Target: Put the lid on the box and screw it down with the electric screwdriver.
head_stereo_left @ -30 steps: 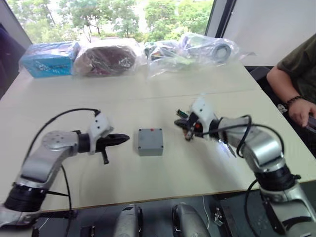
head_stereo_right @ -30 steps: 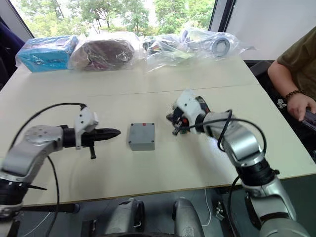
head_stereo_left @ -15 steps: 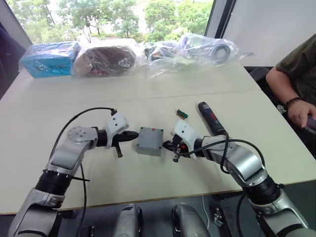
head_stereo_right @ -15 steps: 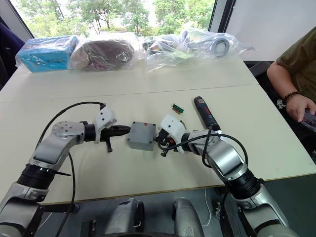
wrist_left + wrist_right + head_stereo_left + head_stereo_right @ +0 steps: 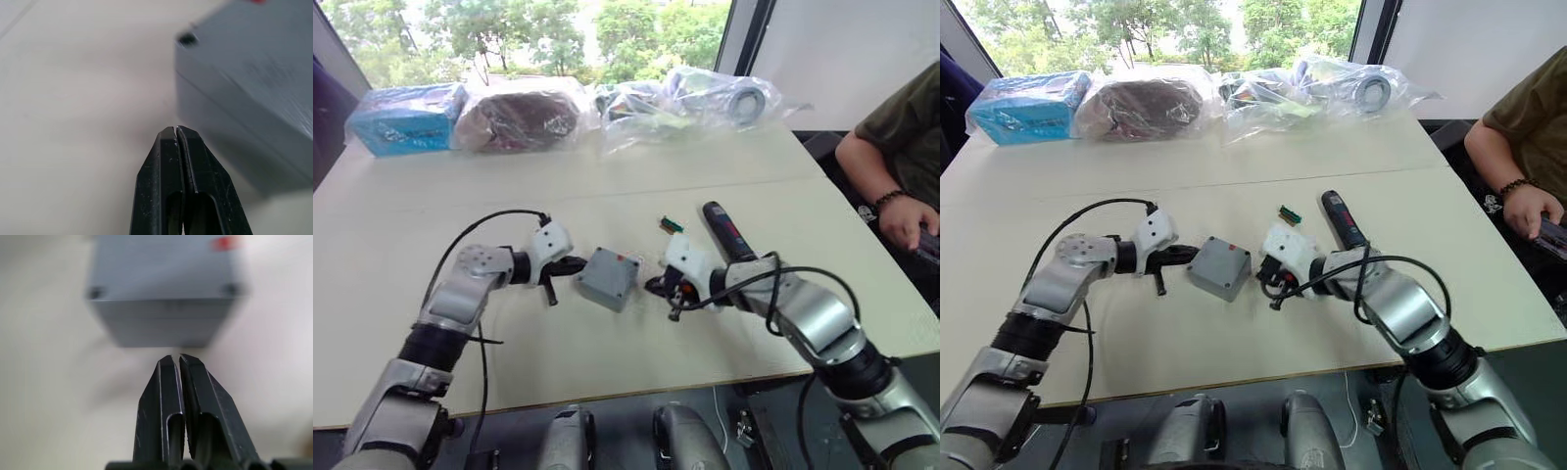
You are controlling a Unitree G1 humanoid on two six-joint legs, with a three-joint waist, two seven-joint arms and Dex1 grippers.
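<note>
The left gripper has its two black fingers pressed together on nothing, its tip just beside the left side of the box. The right gripper is likewise closed and empty, pointing at the box's right side from just beside it. The wrist views show what the head views cannot — both fingertip pairs sit close to the grey wall, though contact cannot be told, and the lid already lies on the box, a seam running below it, dark screw holes at its corners and a small red mark near one edge. The box sits turned at an angle on the pale table, between the two grippers.

Right of the right gripper lies the electric screwdriver, and just left of its far end a small green circuit piece. Along the far edge lie clear plastic bags, a dark bagged bundle and a blue packet. A person's hand rests at the right.
</note>
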